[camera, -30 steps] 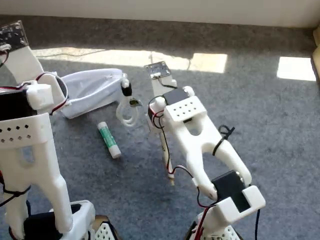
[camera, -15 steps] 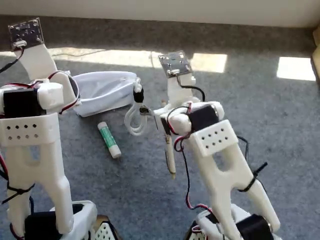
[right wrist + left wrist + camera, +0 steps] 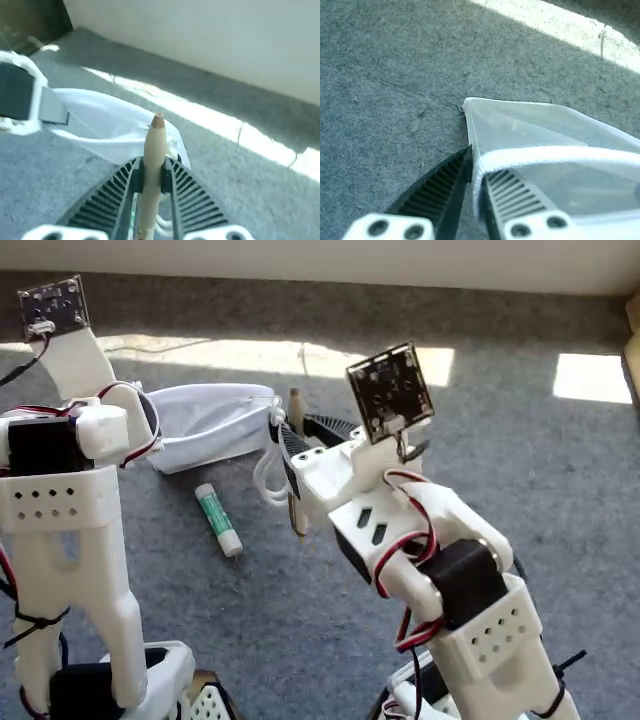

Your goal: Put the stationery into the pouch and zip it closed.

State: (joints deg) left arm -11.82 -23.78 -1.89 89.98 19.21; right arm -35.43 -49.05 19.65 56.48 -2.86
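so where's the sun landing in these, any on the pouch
high view: bright sun patches on the grey carpet behind the white mesh pouch, none clearly on it; left wrist view: a glaring patch beyond the pouch; right wrist view: a sunlit strip behind the beige pencil

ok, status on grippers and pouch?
Left gripper shut on pouch rim. Right gripper shut on pencil, upright beside pouch mouth, not inside. Glue stick loose on carpet, nothing in the way.
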